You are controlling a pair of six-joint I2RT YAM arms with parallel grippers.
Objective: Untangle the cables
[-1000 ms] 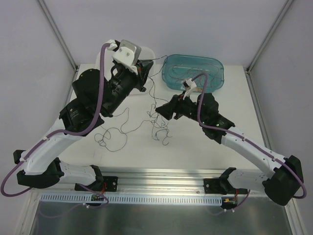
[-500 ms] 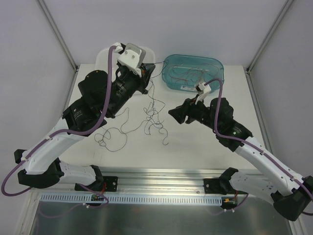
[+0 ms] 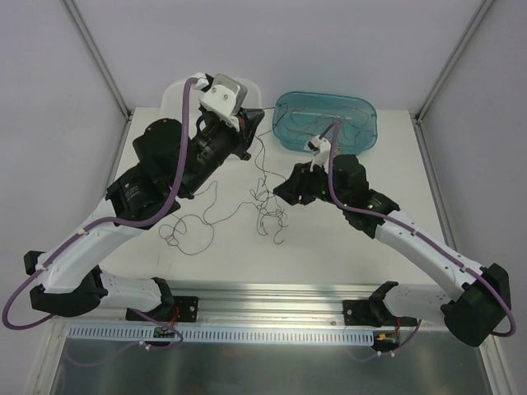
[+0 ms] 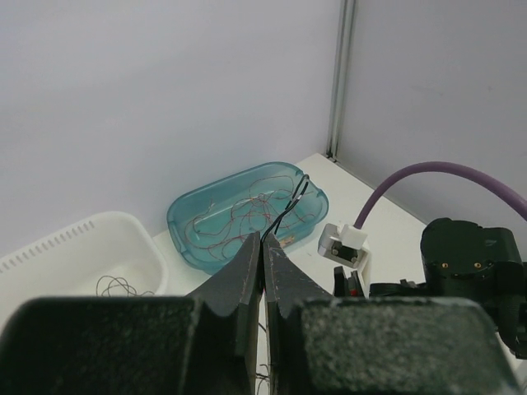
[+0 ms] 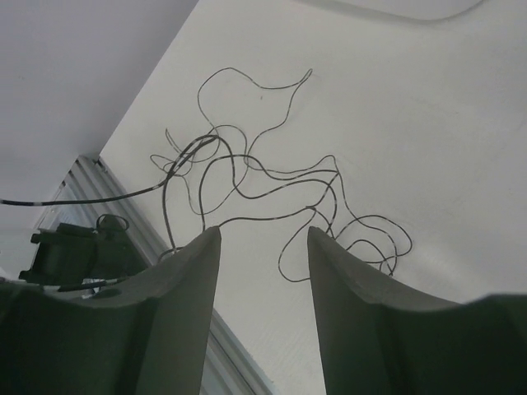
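A loose tangle of hair-thin dark cables (image 3: 265, 200) lies on the white table between the two arms. More loops (image 3: 188, 232) trail toward the left. My left gripper (image 3: 247, 125) is raised at the back and shut on one black cable (image 4: 290, 202). That strand pokes out past the closed tips of the left gripper (image 4: 264, 239) and also hangs down to the tangle. My right gripper (image 3: 282, 194) hovers at the tangle's right side. In the right wrist view this gripper (image 5: 263, 234) is open, with curly cables (image 5: 263, 183) on the table beyond its fingertips and nothing between them.
A teal tray (image 3: 365, 141) at the back right holds several thin reddish wires (image 4: 247, 206). A white basket (image 3: 171, 97) stands at the back left behind the left arm, with a few wire loops (image 4: 115, 285) inside. A metal rail (image 3: 272, 292) runs along the near edge.
My right gripper swung out to the right, then came back left toward the tangle, and its jaws narrowed somewhat. The left gripper dipped slightly with the cable still in it.
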